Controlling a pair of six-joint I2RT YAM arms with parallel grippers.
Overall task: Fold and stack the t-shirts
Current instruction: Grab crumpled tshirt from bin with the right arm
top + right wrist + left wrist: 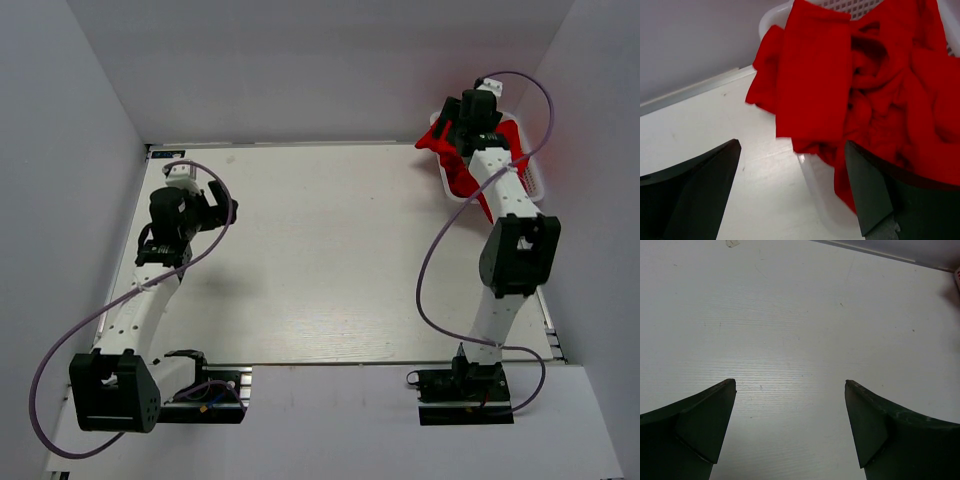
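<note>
The right gripper [792, 144] stood with its jaws wide apart and held nothing. Just ahead of it, the red t-shirts [880, 90] lay crumpled in the white lattice basket [772, 15], and one hung over the rim toward the fingers. The left gripper [790, 382] was spread open too, above the white table [800, 305].

Top external view: fixed overhead at the near edge, looking down on the whole desk [320, 260]. Left wrist view: close, facing past the left tool [790, 381] onto the desk surface. Right wrist view: close, facing past the right tool [792, 142] onto the t-shirts [840, 85] in the basket [771, 15]; the top view shares these at its far right.
</note>
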